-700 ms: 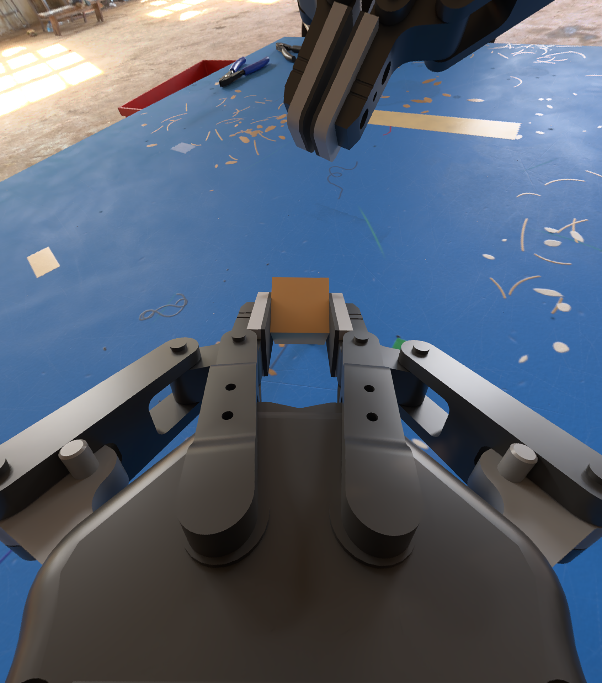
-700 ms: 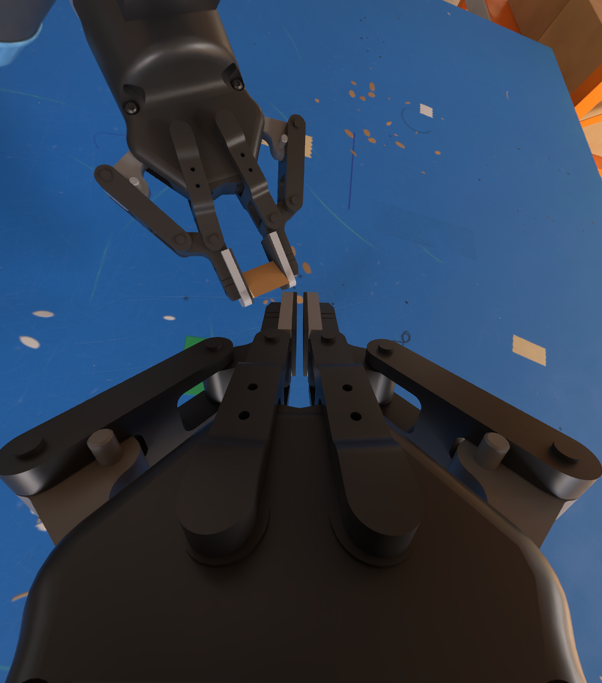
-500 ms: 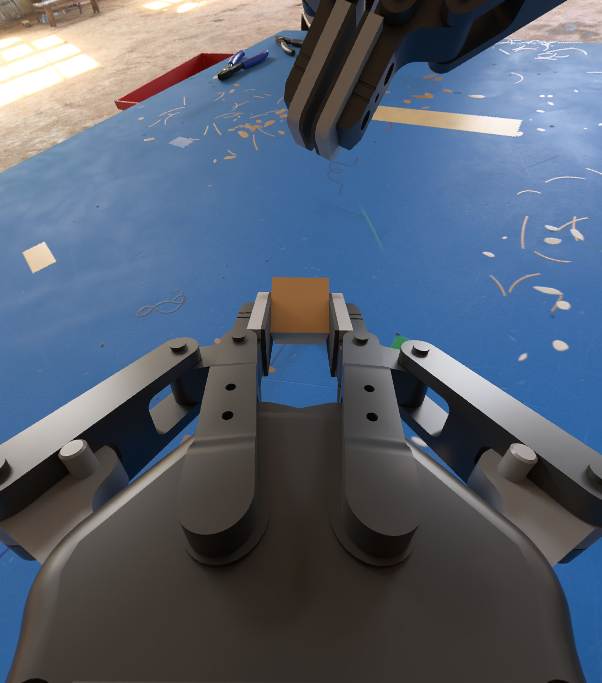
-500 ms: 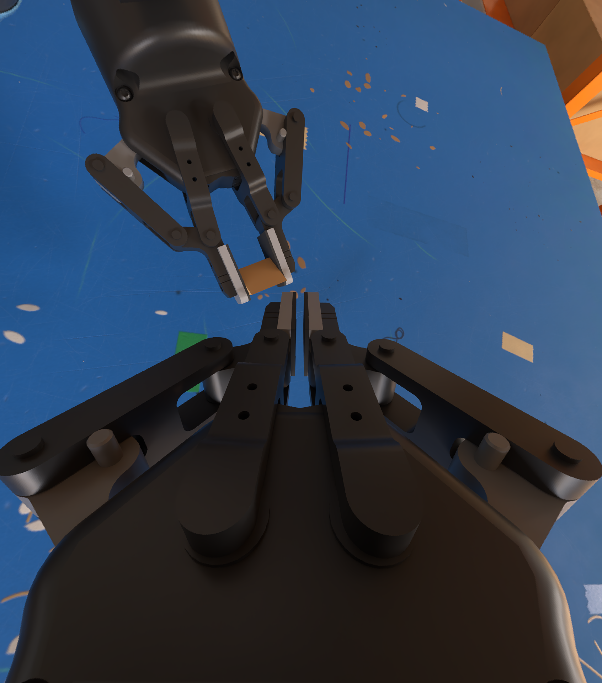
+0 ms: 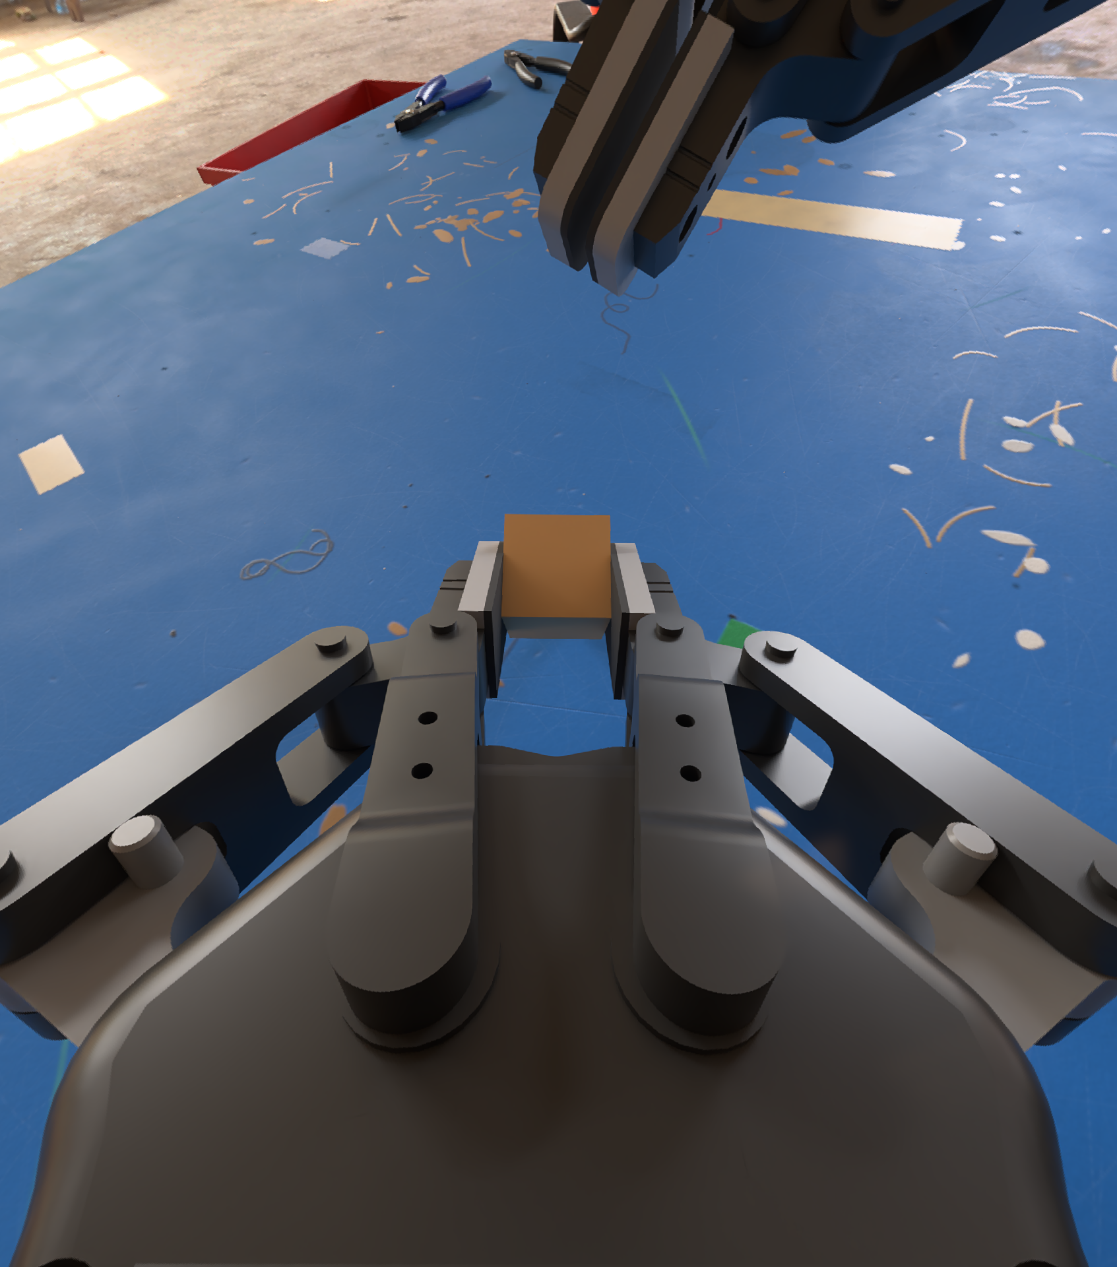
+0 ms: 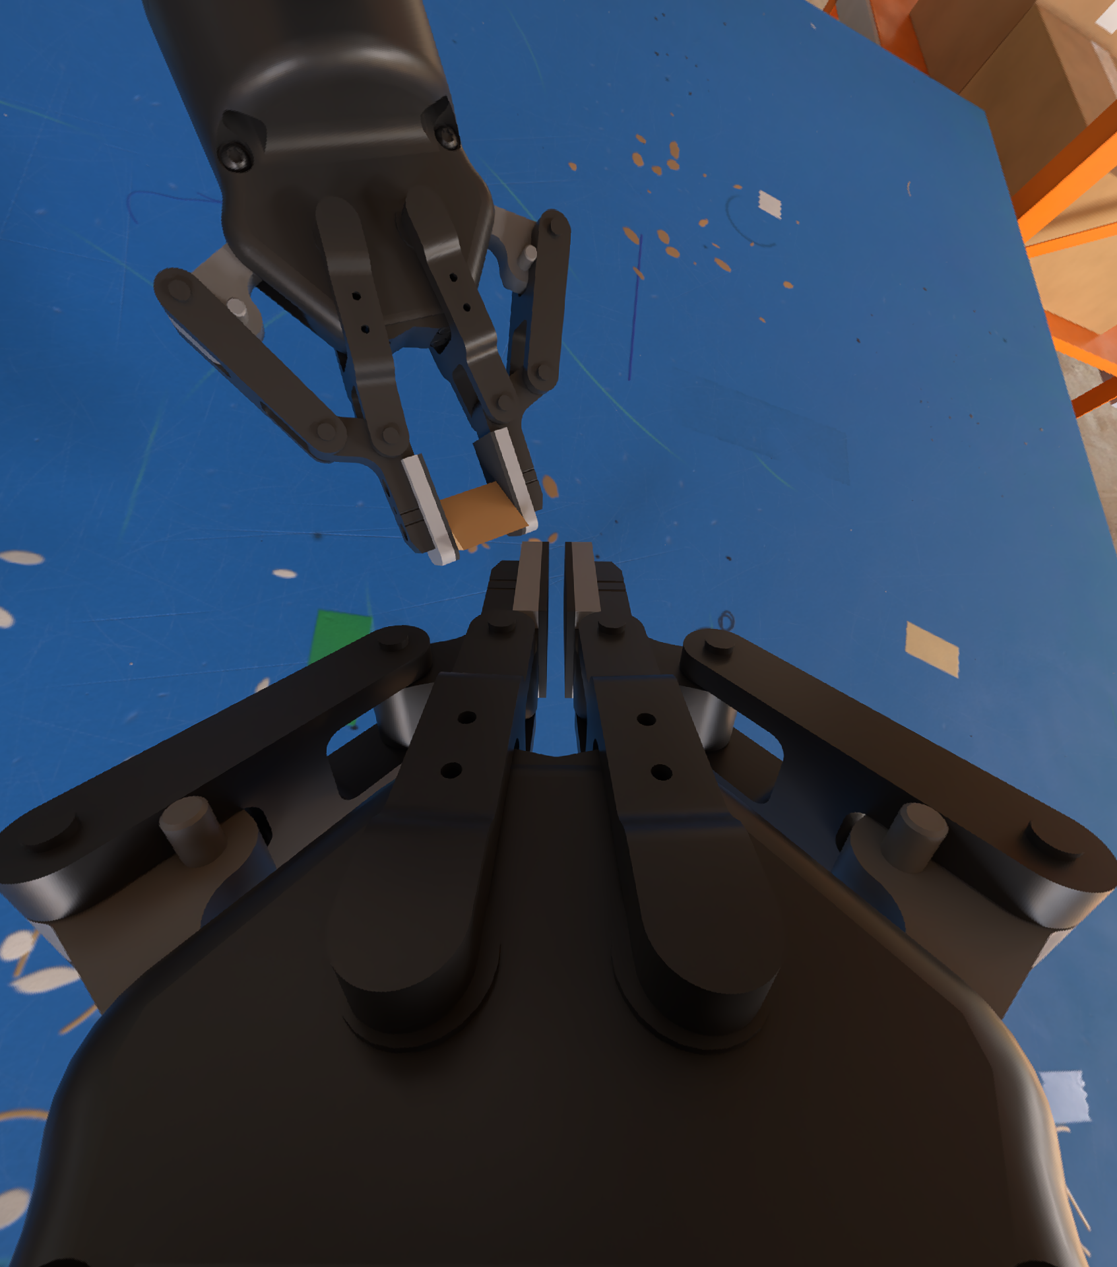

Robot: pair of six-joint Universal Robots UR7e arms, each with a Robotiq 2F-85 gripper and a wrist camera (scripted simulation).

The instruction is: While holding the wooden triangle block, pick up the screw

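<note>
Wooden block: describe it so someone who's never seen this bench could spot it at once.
Start at the blue table strewn with pale wood shavings. Above its middle, the left claw is shut on the wooden block, which sits between its light grey pads clear of the surface. It is the only solid orange-brown piece here, a flat-faced chunk unlike the thin flakes and flat tape patches around it.

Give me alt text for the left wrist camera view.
The left gripper grips a wooden triangle block above a blue table. The right gripper hangs ahead, jaws nearly together; no screw is visible.
</note>
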